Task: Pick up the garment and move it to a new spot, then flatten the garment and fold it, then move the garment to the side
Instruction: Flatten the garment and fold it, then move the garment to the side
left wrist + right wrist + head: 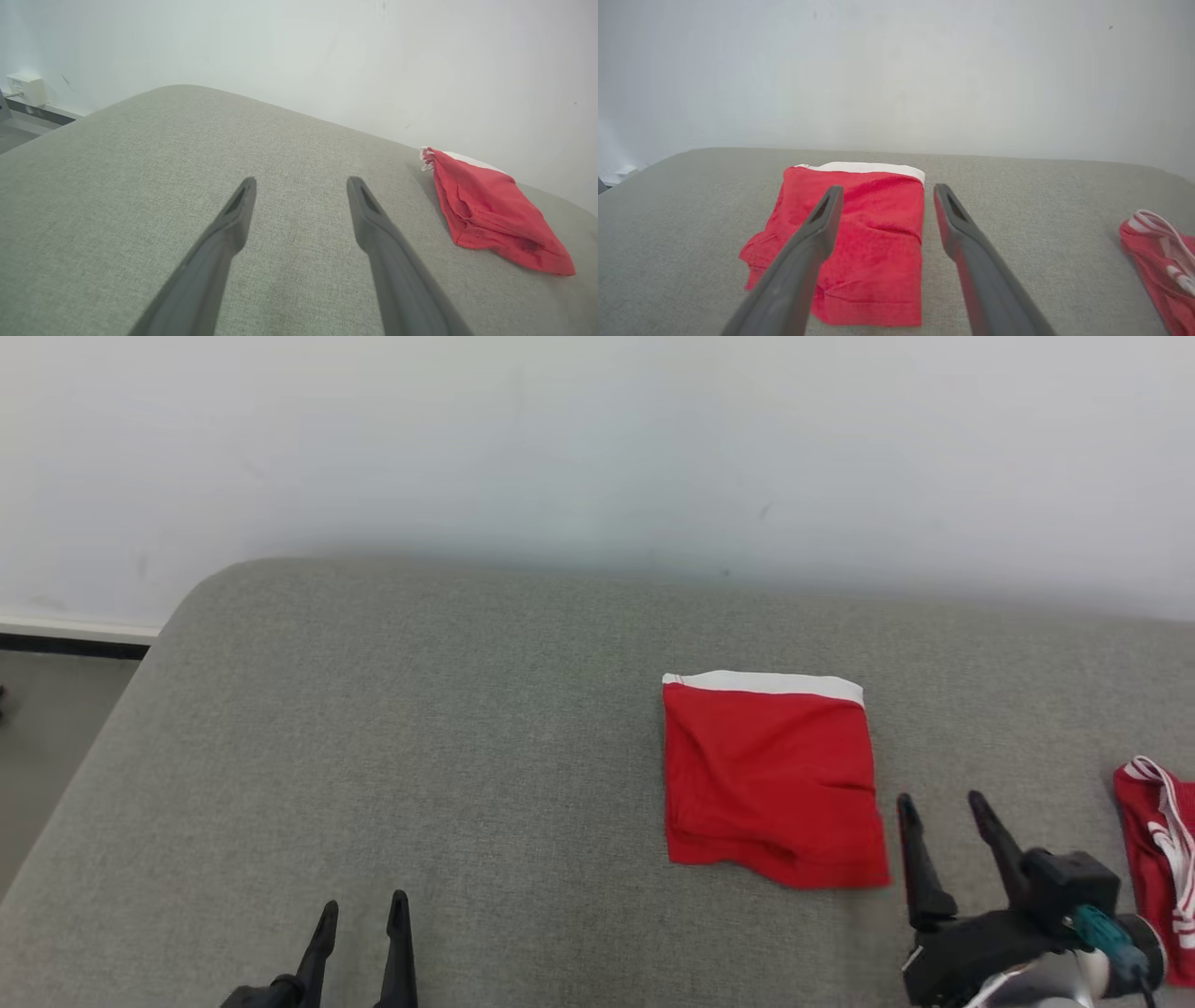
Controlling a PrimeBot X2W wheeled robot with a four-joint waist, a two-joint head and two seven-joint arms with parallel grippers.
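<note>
The garment (773, 779) is red with a white waistband, folded into a neat square on the grey cushion (420, 728), right of centre. It also lies at the right in the left wrist view (490, 214) and straight ahead in the right wrist view (859, 242). My right gripper (943, 812) stands open just off the garment's near right corner, holding nothing; its fingers (817, 233) are spread above bare cushion. My left gripper (364, 910) is open at the lower left over bare cushion, fingers (233, 214) apart and empty.
A second red garment with white stripes (1162, 859) lies at the cushion's right edge, also seen at the right of the right wrist view (1162, 252). A white wall (597, 448) backs the cushion. Floor and a dark baseboard (75, 644) lie beyond the left edge.
</note>
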